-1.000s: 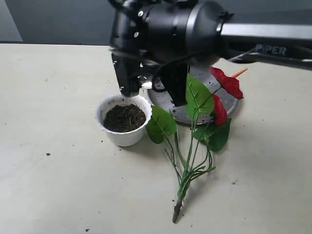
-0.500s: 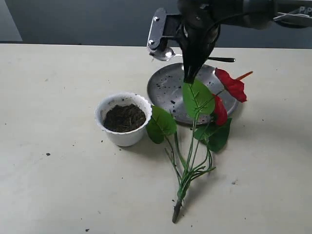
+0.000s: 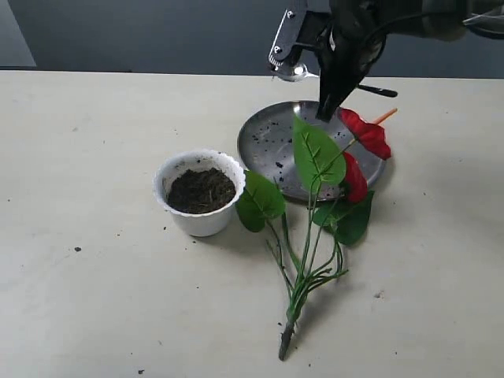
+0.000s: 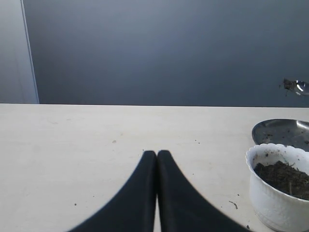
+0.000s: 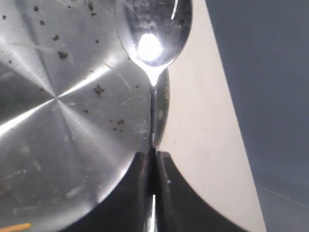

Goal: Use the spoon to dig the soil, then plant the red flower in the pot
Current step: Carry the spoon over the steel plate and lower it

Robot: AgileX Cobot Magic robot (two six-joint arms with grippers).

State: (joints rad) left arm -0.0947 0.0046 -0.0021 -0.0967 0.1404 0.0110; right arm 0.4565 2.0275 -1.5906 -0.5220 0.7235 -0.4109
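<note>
Nearest, at 6 o'clock on the pale bench (image 3: 87, 299): bundled thin green stems of the artificial red flower (image 3: 315, 197), lying flat, blooms toward 1 o'clock. Light and floppy by the look; best taken at the stiff stem bundle. At 9 o'clock, small white scallop-rimmed pot (image 3: 199, 193) with dark crumbly soil (image 3: 201, 190). Farther, round steel plate (image 3: 272, 142). Above it, right gripper (image 5: 153, 162), jaws clamped on slim shiny silver spoon (image 5: 153, 34), slippery and rigid. Left gripper (image 4: 157, 157) low, jaws together, empty.
</note>
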